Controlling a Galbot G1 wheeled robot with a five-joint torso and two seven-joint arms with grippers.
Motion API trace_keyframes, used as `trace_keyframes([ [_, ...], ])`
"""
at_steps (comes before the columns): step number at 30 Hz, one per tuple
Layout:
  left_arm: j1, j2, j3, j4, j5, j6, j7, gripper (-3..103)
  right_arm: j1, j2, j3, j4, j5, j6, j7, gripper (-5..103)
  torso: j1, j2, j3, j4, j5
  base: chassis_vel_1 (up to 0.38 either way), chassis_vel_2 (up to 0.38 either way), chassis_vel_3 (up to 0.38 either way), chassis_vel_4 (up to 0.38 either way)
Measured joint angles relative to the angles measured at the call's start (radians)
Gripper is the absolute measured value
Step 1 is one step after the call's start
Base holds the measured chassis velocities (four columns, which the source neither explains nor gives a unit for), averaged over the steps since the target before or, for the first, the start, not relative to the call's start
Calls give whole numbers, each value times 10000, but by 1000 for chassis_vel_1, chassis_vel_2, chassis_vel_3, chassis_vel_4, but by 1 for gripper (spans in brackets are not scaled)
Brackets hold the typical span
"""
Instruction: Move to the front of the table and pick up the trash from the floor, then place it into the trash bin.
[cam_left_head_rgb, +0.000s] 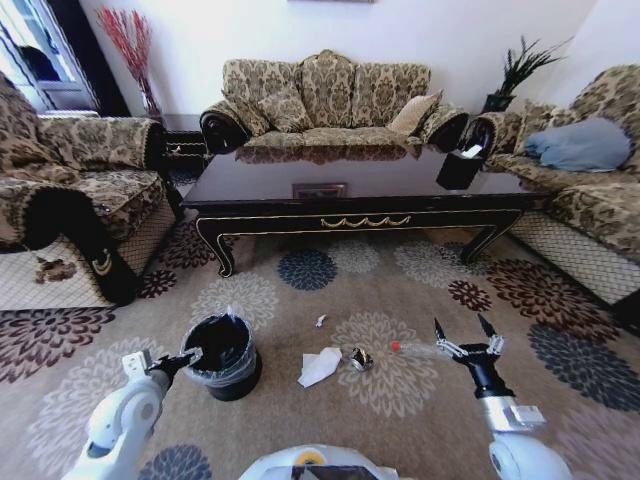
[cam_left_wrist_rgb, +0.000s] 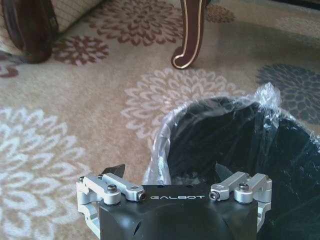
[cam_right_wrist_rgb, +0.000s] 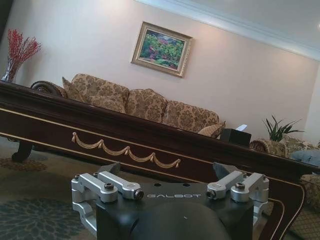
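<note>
The long dark table (cam_left_head_rgb: 360, 190) stands ahead on the patterned carpet. On the floor before it lies the trash: a crumpled white tissue (cam_left_head_rgb: 320, 367), a shiny wrapper (cam_left_head_rgb: 360, 358), a clear red-capped bottle (cam_left_head_rgb: 412, 349) and a tiny white scrap (cam_left_head_rgb: 320, 321). The black bag-lined trash bin (cam_left_head_rgb: 222, 355) stands left of them. My left gripper (cam_left_head_rgb: 188, 357) is open and empty at the bin's left rim, with the bin (cam_left_wrist_rgb: 165, 135) just beyond the open left gripper (cam_left_wrist_rgb: 170, 170). My right gripper (cam_left_head_rgb: 461, 328) is open just right of the bottle. The open right gripper (cam_right_wrist_rgb: 167, 169) faces the table's apron (cam_right_wrist_rgb: 125, 145).
Sofas ring the carpet: one on the left (cam_left_head_rgb: 70, 190), one behind the table (cam_left_head_rgb: 330, 100), one on the right (cam_left_head_rgb: 590, 180). A black angular container with white paper (cam_left_head_rgb: 460, 167) sits on the tabletop. A curved table leg (cam_left_wrist_rgb: 192, 35) stands beyond the bin.
</note>
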Motion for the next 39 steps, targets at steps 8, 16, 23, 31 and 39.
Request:
trace_keyframes([
  [8,-212,-223,312,410,124,-18,66,95,0,113,-21,-93,-80,39,-5,100,0,0,0,0,1,0,0,0,0],
  [16,-264,-150,343,512,197,-24,83,68,8,157,-17,-131,-93,65,-5,100,0,0,0,0,1,0,0,0,0],
  [23,-259,-163,358,539,190,-33,-56,46,47,192,-52,-190,-123,95,-3,100,-1,0,0,1,2,0,0,0,0],
  [31,-176,-100,249,443,149,-39,-126,15,158,147,-115,-314,-136,120,10,100,0,0,0,-2,-1,0,0,0,0],
  [39,64,306,-215,-102,-50,-23,-248,4,436,-58,-263,-615,-93,37,360,100,0,0,1,2,4,0,0,0,0],
])
